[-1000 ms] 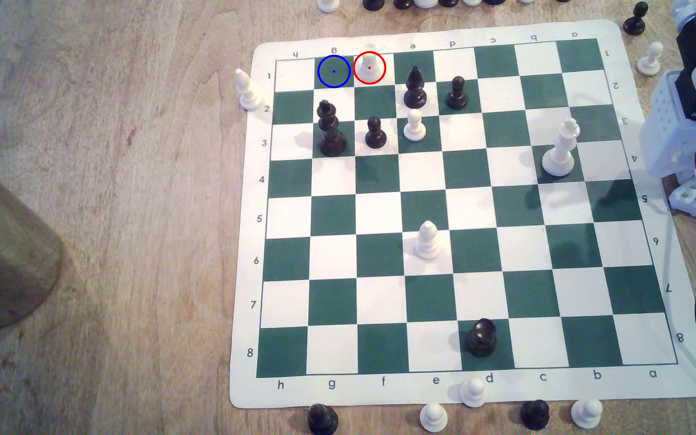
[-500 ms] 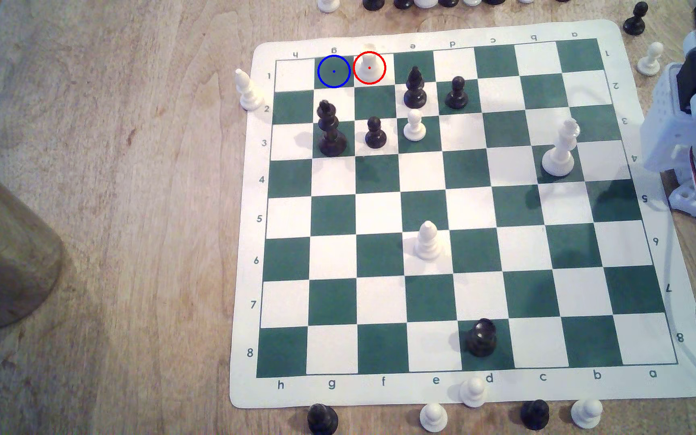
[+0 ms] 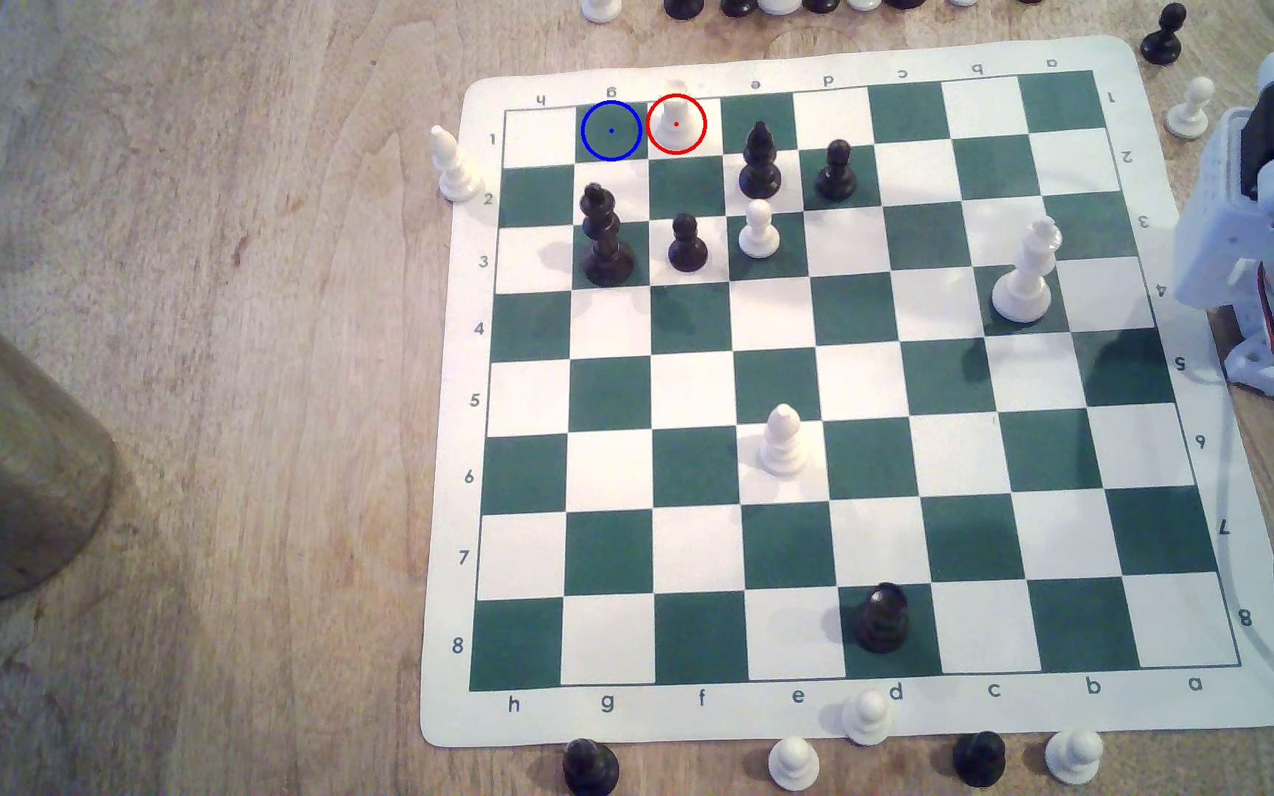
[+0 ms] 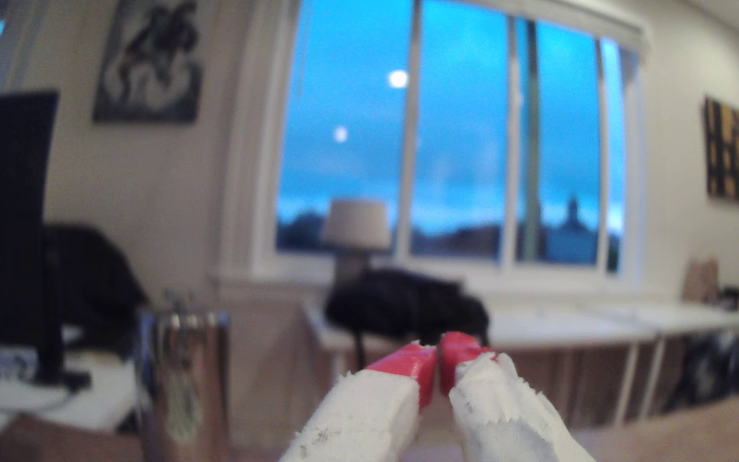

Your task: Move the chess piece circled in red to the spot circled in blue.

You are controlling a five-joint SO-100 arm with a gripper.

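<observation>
Red-tipped fingers (image 4: 416, 362) of the gripper (image 4: 439, 355) are pressed nearly together with nothing between them, pointed out at a blurred room with a window (image 4: 452, 146), not down at the chess mat (image 3: 841, 712). Taking the rook (image 3: 676, 122) as the landmark: it stands upright on its red-ringed white square in the mat's far row, and the blue-ringed green square (image 3: 611, 132) lies just beside it on the exterior view's left. A black bishop (image 3: 759, 162) stands 1 square off on the rook's other side, slightly nearer the camera, and the arm's base (image 3: 1262, 222) sits well apart from the rook, past the mat's edge on the exterior view's right. Reaching is likely the step in hand. To do it well, the jaws should part before descending, come down from above, and straddle the rook's narrow upper body, keeping clear of that bishop.
</observation>
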